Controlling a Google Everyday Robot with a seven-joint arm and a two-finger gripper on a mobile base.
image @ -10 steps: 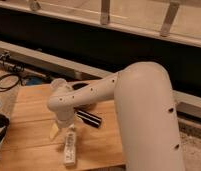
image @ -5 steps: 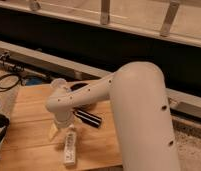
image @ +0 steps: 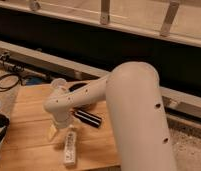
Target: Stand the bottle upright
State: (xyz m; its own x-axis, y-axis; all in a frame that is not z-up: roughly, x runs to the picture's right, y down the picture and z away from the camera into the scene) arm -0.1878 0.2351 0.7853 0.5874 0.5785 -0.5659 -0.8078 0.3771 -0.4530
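Observation:
A white bottle with dark markings lies on its side on the wooden table, near the front edge. My gripper hangs from the white arm, points down at the table, and sits just above and left of the bottle's far end. A pale yellow part of the gripper shows at its left side. The arm hides the space between the gripper and the bottle's top end, so I cannot tell whether they touch.
A dark cylindrical object lies on the table just right of the gripper. Black cables lie off the table's back left. A dark ledge with metal railing posts runs along the back.
The arm's large link has shifted a little to the left. The gripper stays over the bottle's far end, and the bottle has not moved.

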